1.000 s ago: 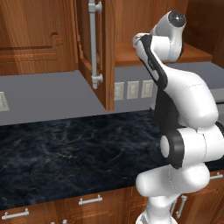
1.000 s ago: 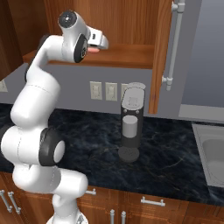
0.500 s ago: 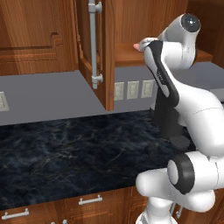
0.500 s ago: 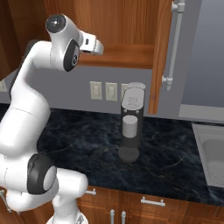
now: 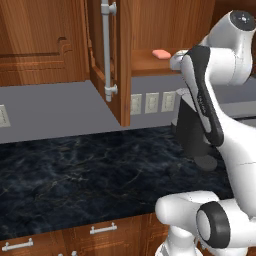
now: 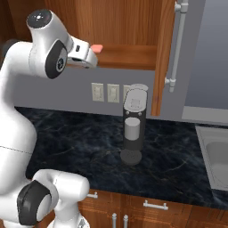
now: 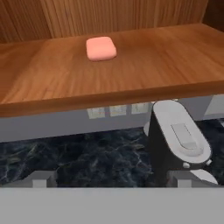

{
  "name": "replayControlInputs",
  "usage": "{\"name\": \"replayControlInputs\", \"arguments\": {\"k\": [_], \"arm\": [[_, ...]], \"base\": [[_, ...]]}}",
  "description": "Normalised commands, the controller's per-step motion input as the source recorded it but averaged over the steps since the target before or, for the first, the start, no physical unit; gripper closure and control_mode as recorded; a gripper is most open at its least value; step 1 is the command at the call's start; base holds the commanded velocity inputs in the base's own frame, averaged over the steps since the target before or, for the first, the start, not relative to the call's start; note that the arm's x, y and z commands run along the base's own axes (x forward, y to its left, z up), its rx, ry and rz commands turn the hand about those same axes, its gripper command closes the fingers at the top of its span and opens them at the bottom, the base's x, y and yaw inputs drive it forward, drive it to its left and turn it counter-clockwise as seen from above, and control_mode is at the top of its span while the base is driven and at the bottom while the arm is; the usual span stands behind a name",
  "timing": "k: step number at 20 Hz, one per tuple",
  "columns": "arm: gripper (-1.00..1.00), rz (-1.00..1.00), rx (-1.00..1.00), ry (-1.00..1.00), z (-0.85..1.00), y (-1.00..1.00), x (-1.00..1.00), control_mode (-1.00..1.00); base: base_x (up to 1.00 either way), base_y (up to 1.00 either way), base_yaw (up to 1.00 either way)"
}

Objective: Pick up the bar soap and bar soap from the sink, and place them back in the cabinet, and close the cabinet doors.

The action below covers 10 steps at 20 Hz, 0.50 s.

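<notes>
Gripper [image 6: 89,57] raised just in front of the cabinet [image 6: 129,18] shelf [image 7: 144,65], its fingers barely visible, so whether it stands open or closed cannot be told; nothing shows between the two tips at the bottom of the hand view. One pink soap [image 7: 101,48] lies flat on the wooden shelf, toward the back, apart from the tips; from the left base view the same bar [image 5: 161,53] sits on the shelf just beside the arm's upper link. Both doors hang open: the left door [image 5: 121,60] swings out edge-on with its long silver handle [image 5: 106,50], and the right door [image 6: 163,58] does the same at the other side, handle [image 6: 177,44] facing the sink. Below the shelf, a dark coffee machine [image 6: 133,127] stands on the black marble counter [image 6: 84,138] before a row of wall outlets [image 6: 105,92]. Part of the grey sink [image 6: 216,156] shows at the counter's right end.
</notes>
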Motion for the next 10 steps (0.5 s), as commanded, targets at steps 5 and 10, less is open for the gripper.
{"name": "replayControlInputs", "arguments": {"k": [5,10], "arm": [[-1.00,0.00,0.00,0.20,0.00,0.04,-1.00,-1.00],[-1.00,0.00,0.00,0.18,0.00,0.04,-0.89,-1.00]], "base": [[0.00,0.00,0.00],[0.00,0.00,0.00]]}}
